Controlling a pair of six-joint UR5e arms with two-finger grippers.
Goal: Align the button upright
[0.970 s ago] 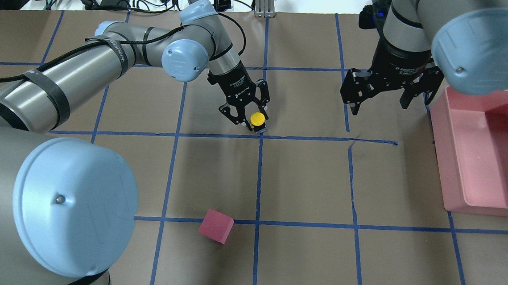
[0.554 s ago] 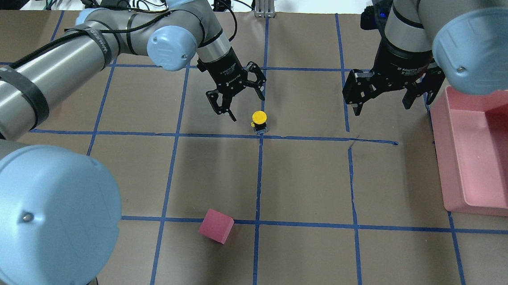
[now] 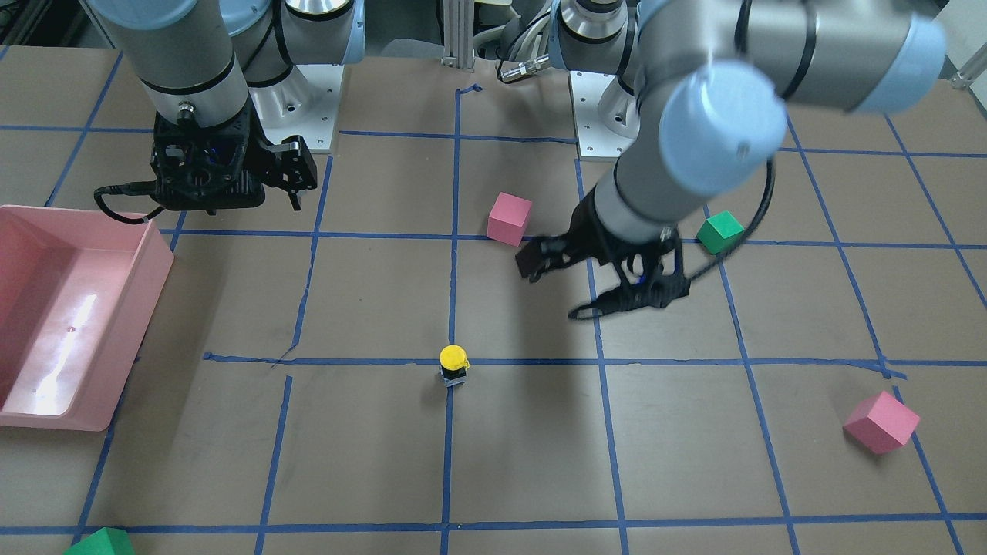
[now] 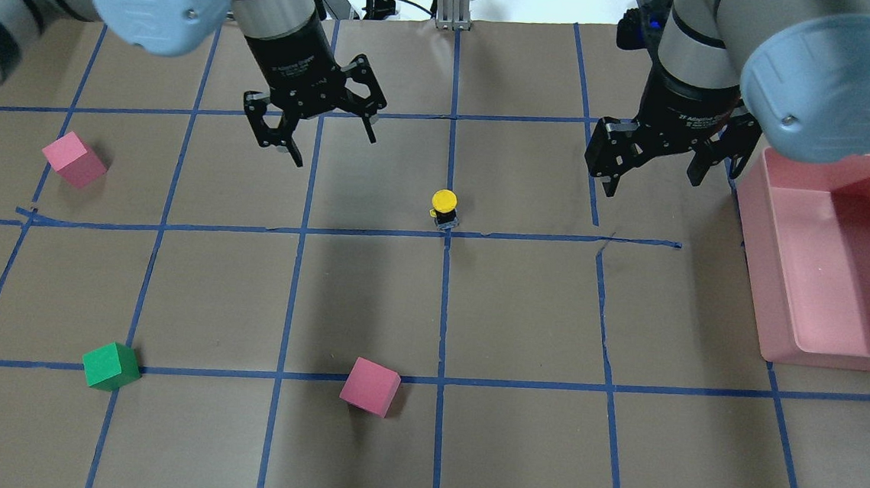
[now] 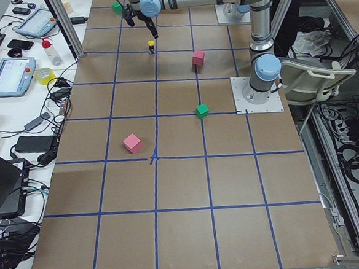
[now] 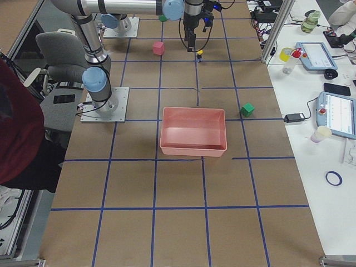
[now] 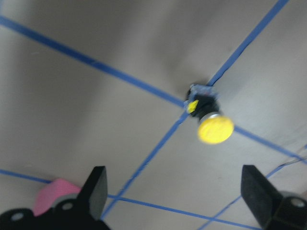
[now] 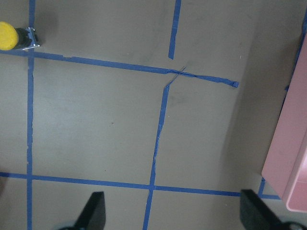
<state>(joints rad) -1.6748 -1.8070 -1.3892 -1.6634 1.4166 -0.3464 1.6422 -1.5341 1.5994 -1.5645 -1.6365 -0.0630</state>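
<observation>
Brown paper [image 4: 522, 311], matt and lightly creased, covers the table and is divided into squares by blue tape [image 4: 443, 313]. Positions below run left to right in the overhead view, relative to the button. A pink cube [image 4: 73, 160] with matt faces and sharp edges lies far to the left, about level with the button. A green cube [image 4: 111, 366] of the same form lies to the left and nearer the robot. The left gripper [image 4: 334, 149] hangs above the paper to the left of the button and beyond it, well apart from it. Its black fingers are spread wide with nothing between them. A second pink cube [image 4: 370, 386] lies slightly left of the button and nearer the robot. The button [image 4: 444, 208] stands upright at a crossing of the tape lines, with the round yellow cap uppermost, the black body below it and the metallic base on the paper. It touches neither gripper. The right gripper [image 4: 652, 184] hangs to the right, well apart, its fingers also spread wide and holding nothing. A pink bin [image 4: 757, 251] sits far to the right. It is rectangular, of smooth glossy plastic with rounded corners, and its interior shows only its own floor and walls.
</observation>
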